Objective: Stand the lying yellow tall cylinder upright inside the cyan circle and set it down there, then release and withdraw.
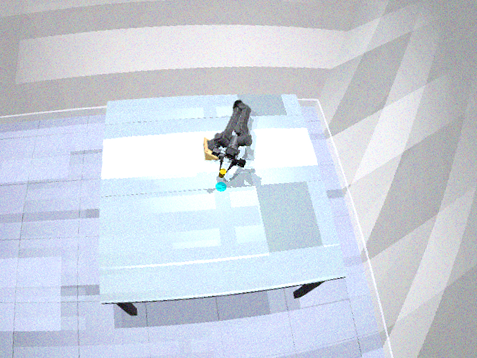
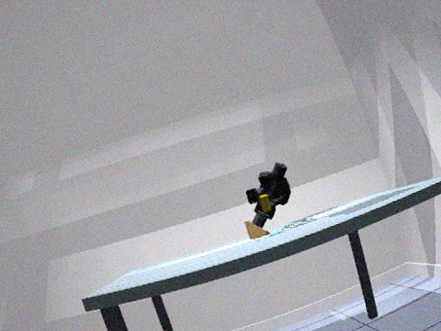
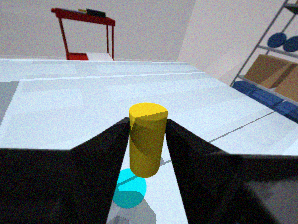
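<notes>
Two black fingers of my gripper (image 3: 146,137) are clamped partway closed on the yellow tall cylinder (image 3: 146,138), one on each side of it, so it's definitely holding the thing. On the wrist cam the cylinder looks plain bright yellow with a flat top, sitting roughly upright between the fingers and lifted off the surface (image 1: 203,247). The cyan circle (image 3: 129,190) shows just below it, partly hidden by its lower end. From the top cam the cylinder (image 1: 222,172) hangs just beside the circle (image 1: 220,186), not over it. A tan wedge (image 1: 209,150) sits beside the arm.
</notes>
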Available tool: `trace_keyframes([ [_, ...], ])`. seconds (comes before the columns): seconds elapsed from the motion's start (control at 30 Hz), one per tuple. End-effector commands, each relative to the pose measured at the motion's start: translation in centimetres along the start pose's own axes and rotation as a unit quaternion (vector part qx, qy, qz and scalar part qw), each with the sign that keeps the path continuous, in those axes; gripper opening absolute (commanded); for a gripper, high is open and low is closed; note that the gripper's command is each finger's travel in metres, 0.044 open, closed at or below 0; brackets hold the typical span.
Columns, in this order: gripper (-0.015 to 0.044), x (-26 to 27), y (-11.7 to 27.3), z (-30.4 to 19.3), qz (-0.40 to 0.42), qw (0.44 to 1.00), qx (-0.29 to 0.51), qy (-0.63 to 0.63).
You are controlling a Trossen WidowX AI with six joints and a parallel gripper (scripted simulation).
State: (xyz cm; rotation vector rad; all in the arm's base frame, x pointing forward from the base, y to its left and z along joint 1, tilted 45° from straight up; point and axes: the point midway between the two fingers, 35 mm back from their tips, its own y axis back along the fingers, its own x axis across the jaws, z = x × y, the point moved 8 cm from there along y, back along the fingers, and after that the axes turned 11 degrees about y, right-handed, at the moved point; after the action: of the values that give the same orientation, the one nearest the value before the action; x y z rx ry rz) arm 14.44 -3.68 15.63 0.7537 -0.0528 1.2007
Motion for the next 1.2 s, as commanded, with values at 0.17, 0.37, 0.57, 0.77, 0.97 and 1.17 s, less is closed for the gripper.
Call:
trace_keyframes([
  [0.17,0.0105,-0.17,-0.01,-0.35,0.008,0.999,-0.033,-0.017],
  [0.37,0.0105,-0.25,-0.01,-0.54,0.015,0.998,-0.054,-0.027],
  [0.57,0.0105,-0.33,-0.03,-0.74,0.024,0.996,-0.075,-0.038],
  [0.77,0.0105,-0.39,-0.05,-0.88,0.03,0.994,-0.09,-0.046],
  [0.97,0.0105,-0.39,-0.05,-0.88,0.03,0.994,-0.09,-0.046],
  [1.17,0.0105,-0.39,-0.05,-0.88,0.03,0.994,-0.09,-0.046],
])
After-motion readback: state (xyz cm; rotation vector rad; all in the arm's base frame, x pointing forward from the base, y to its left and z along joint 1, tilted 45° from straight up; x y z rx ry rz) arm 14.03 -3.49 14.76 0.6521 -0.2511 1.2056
